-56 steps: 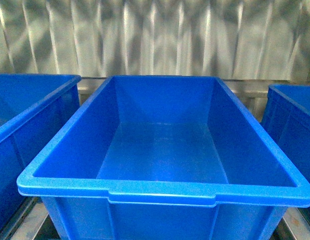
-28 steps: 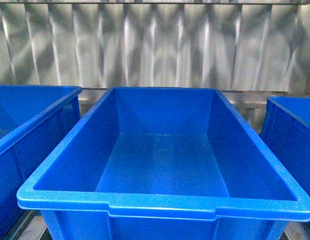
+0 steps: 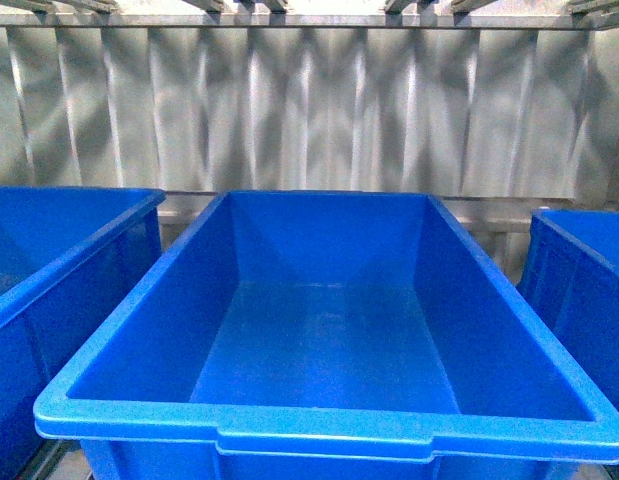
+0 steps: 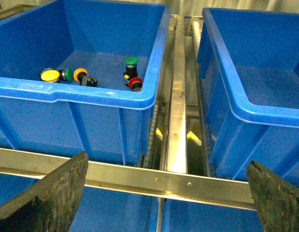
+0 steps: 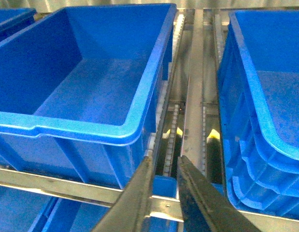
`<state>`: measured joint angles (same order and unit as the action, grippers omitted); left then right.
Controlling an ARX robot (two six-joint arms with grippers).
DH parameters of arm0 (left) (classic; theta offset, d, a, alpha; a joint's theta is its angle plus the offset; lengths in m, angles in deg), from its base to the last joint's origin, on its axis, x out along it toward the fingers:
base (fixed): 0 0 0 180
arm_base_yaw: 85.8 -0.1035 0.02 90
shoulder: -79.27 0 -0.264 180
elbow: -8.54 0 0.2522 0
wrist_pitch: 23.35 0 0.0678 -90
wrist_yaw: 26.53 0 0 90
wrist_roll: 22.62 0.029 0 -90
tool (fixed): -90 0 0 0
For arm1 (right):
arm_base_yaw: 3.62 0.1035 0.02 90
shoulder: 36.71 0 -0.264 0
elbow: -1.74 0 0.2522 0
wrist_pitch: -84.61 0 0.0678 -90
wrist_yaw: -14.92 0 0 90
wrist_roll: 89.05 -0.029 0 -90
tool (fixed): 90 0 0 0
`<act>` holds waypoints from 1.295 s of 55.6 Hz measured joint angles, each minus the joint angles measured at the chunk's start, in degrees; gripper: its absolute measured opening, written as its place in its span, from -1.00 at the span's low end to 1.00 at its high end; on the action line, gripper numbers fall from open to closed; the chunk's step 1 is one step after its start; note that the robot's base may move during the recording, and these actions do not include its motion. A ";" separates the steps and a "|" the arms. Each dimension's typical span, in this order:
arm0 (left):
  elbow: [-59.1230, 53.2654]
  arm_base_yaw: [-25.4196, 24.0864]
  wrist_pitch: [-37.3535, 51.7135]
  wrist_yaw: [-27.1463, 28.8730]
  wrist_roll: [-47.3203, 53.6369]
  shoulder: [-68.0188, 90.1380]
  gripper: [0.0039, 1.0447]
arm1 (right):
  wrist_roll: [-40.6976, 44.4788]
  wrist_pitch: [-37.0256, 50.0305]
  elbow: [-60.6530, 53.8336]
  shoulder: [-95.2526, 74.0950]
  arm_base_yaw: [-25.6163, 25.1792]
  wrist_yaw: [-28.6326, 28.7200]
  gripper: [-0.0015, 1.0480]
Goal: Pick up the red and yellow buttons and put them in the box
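**Zero buttons in the box, both arms standing off**

The centre box (image 3: 329, 425) is sitting empty, with a bare floor in the front view. By my read the whole job is remaining.

The source bin (image 4: 91, 94) is showing its buttons only in the left wrist view; it's likely the left-hand bin of the front view. A metal rail (image 4: 177, 121) is running in the gap between it and the neighbouring box, and a crossbar (image 4: 139, 176) is spanning in front of both. Any transfer is going to need a lift over two tall rims plus that gap. The interiors are wide and open, giving plenty of room to descend.

The left gripper (image 4: 167, 160) is hanging released, jaws wide apart, outside the bin and carrying nothing. The right gripper (image 5: 164, 160) is sitting nearly clenched with only a thin slit, empty, over the rail gap.

All the buttons are lying on the source bin floor:
- The yellow button (image 4: 50, 75) and second yellow button (image 4: 80, 74) are flanking a small green one near the front wall.
- The red button (image 4: 135, 83) is lying right against an upright green button (image 4: 131, 62), close to the rail-side wall. Finger room there is looking tight.
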<state>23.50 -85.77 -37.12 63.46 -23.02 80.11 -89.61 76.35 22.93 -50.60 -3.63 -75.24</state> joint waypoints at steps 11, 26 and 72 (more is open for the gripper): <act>0.00 0.00 0.00 0.00 0.00 0.00 0.85 | 0.26 -6.01 -2.01 7.72 0.00 0.22 -0.93; 0.00 0.00 0.00 0.00 0.00 0.00 0.85 | 0.26 -6.01 -3.98 10.54 0.00 0.07 -0.93; 0.00 0.00 0.00 0.00 0.00 0.00 0.85 | 0.37 -5.62 -5.90 13.57 0.00 0.15 -0.07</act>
<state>23.50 -85.77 -37.12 63.46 -23.02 80.11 -89.24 70.73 17.02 -37.03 -3.63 -75.09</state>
